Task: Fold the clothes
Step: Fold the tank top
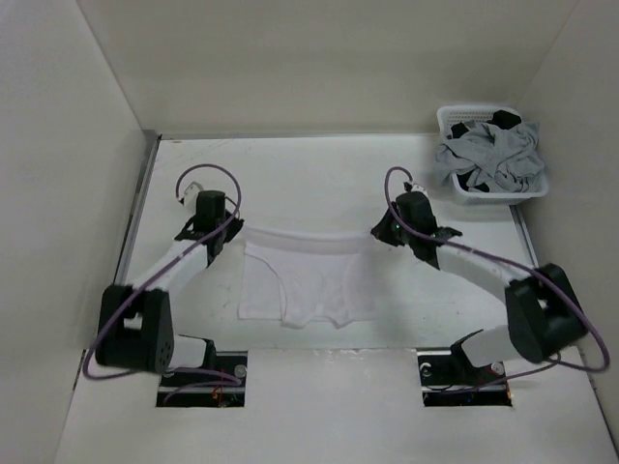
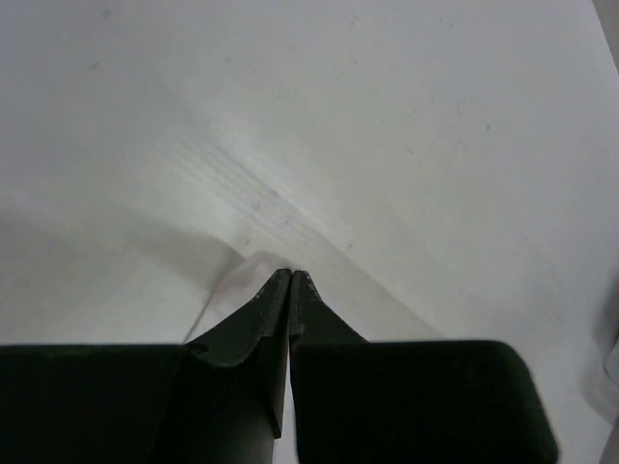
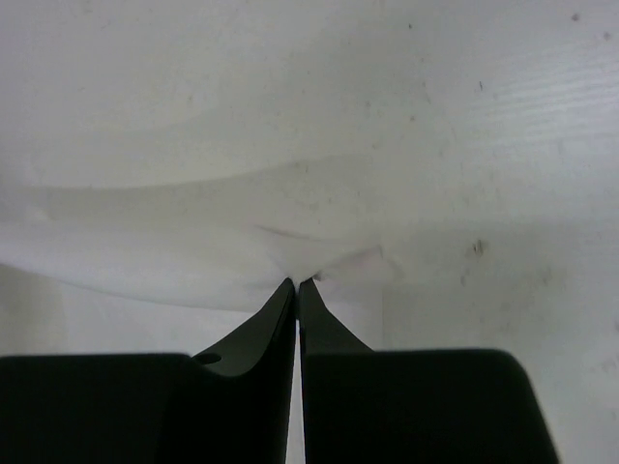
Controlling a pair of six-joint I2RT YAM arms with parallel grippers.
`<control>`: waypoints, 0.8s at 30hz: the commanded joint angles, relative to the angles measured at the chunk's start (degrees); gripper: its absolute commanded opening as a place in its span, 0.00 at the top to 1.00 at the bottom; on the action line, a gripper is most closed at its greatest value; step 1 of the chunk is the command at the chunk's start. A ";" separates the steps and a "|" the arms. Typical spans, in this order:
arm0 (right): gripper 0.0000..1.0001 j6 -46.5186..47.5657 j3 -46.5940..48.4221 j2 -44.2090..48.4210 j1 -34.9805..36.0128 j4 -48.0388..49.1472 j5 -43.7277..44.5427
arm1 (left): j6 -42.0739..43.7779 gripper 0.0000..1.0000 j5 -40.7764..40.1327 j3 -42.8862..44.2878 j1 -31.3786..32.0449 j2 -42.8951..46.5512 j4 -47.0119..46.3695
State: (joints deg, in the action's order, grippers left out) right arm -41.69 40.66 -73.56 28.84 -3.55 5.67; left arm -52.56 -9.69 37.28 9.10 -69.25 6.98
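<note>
The clothes, one plain white T-shirt (image 1: 305, 285), hang stretched by the upper edge between both grippers, and the lower part lies on the table. My left gripper (image 1: 230, 230) is shut on the shirt's left upper corner. My right gripper (image 1: 380, 232) is shut on the right upper corner. In the left wrist view the jaws of the left gripper (image 2: 290, 274) meet on a small peak of white fabric (image 2: 253, 263). In the right wrist view the right gripper (image 3: 297, 281) pinches a puckered fold of the shirt (image 3: 319, 253).
A white basket (image 1: 493, 196) stands at the back right of the table, heaped with grey garments (image 1: 488, 150) and black garments (image 1: 505, 118). White walls close in the table on three sides. The arm bases sit at the near edge.
</note>
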 commanded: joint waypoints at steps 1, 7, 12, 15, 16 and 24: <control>0.93 5.03 11.16 -11.12 -5.67 12.60 -10.58 | -0.80 1.00 -0.85 10.50 -0.45 -11.12 -16.47; 0.94 4.61 25.07 -26.54 -10.95 12.17 -13.76 | -1.06 1.00 2.39 23.89 -1.59 -26.63 -16.48; 0.94 4.08 22.54 -23.13 -10.78 12.78 -13.41 | -1.41 1.00 2.40 17.85 -0.80 -20.94 -18.40; 0.93 3.02 15.61 -18.30 -8.94 15.49 -12.18 | -2.29 1.00 2.75 9.86 -0.80 -14.97 -21.65; 0.93 2.67 12.98 -16.72 -8.33 16.55 -11.83 | -2.55 0.99 3.01 7.22 -0.80 -13.12 -22.36; 0.93 0.65 -6.80 -3.01 -2.18 20.25 -6.29 | -3.69 0.99 7.40 -11.68 -2.38 4.80 -23.95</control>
State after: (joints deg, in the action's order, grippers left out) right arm -39.83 37.95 -80.44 24.93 12.21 -3.79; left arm -55.20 -4.43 29.76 7.53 -70.81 -13.69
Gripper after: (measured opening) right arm 0.067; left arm 0.011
